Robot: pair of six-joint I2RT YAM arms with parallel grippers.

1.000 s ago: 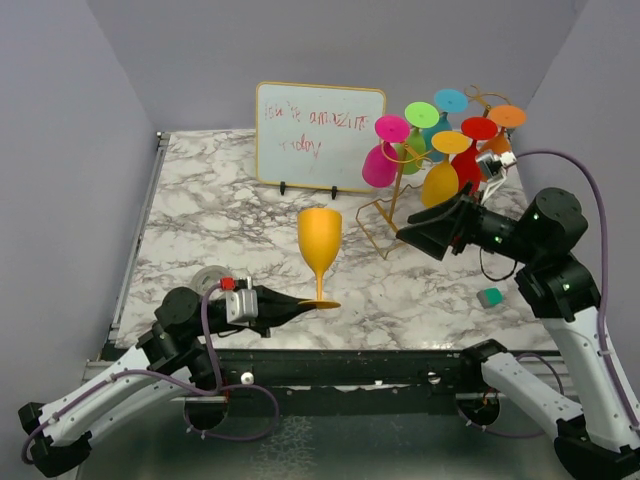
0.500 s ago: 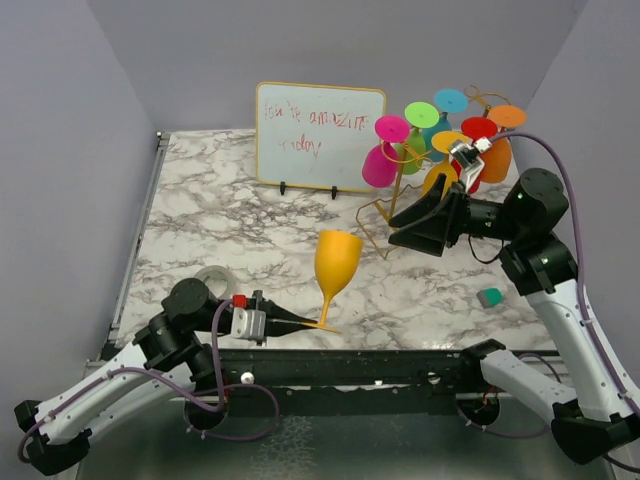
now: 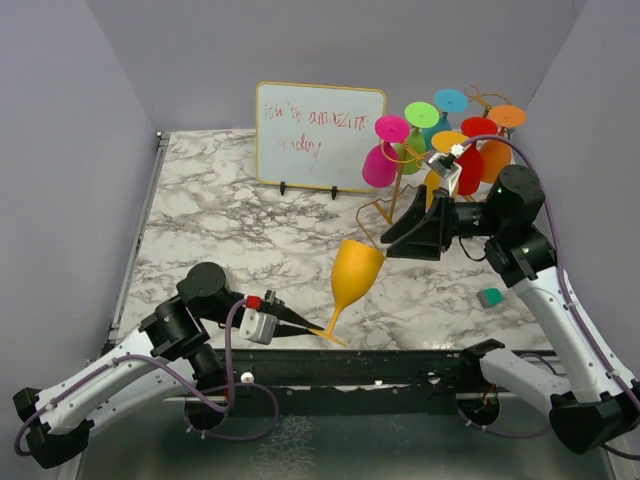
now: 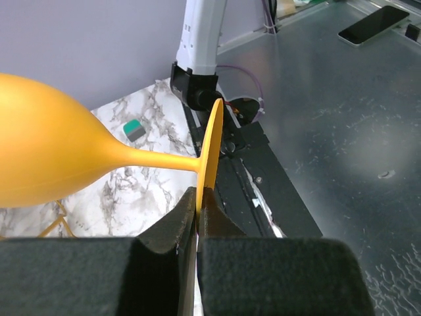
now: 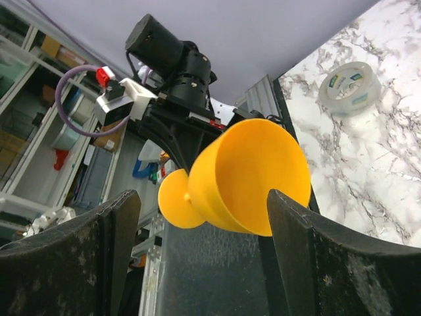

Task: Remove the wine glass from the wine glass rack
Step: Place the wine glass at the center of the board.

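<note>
— Orange wine glass [image 3: 357,277]: where does it sit?

— Off the wine glass rack [image 3: 397,190], out over the near part of the marble table [image 3: 220,215]. It leans, with the bowl tipped up and to the right and the foot low near the table's front edge.

— What has hold of it?

— The left gripper [image 3: 312,328]. Its fingers [image 4: 185,222] are pinched tight on the rim of the foot, and the wrist view shows the disc edge-on between them. Whether the foot touches the marble, I cannot tell.

— And the other arm?

— The right gripper [image 3: 392,243] hangs in front of the rack's lower rails with its jaws spread wide and the orange bowl at their tips. Its own camera looks past both fingers at the orange bowl, which is close up between them.

— What is on the rack?

— Coloured glasses [image 3: 380,165] hang upside down from the gold wire: pink, green, teal, yellow, red and orange.

— Anything else on the table?

— A whiteboard [image 3: 320,137] with red scribble stands at the back, left of the rack. A small teal block [image 3: 489,297] lies near the right edge, and a tape roll [image 5: 346,87] lies on the marble.
</note>
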